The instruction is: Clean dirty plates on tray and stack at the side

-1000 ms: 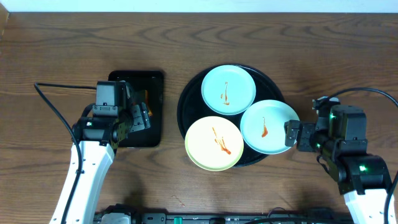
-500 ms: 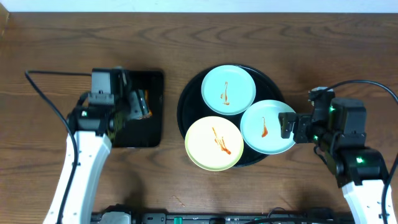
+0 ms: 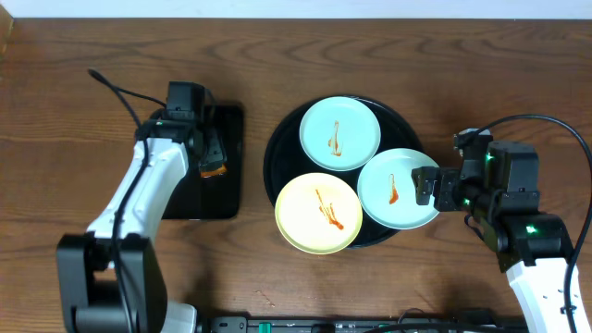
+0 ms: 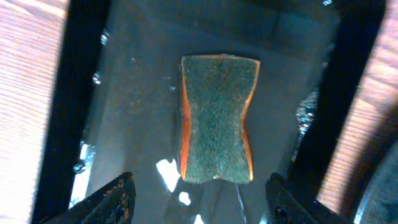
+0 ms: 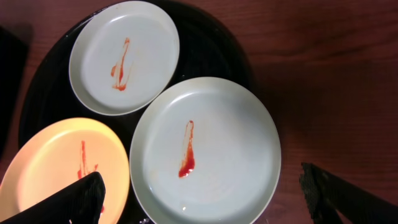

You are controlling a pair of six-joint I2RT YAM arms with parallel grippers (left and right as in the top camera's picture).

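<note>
On the round black tray [image 5: 214, 46], a far blue plate [image 5: 124, 57], a near blue plate [image 5: 205, 149] and a yellow plate [image 5: 62, 162] are seen, each streaked with sauce. The near blue plate is flanked by the tool's [image 5: 202, 190] spread fingers.

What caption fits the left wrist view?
Open left claw above a green sponge lying in the rectangular black tray.

We see the overhead view bright and even, with soft shadows on the table [image 3: 388, 46]. The left wrist view is dim, white glints on the small tray [image 4: 137, 106]. The right wrist view is darker, its fingers [image 5: 78, 198] blurred
</note>
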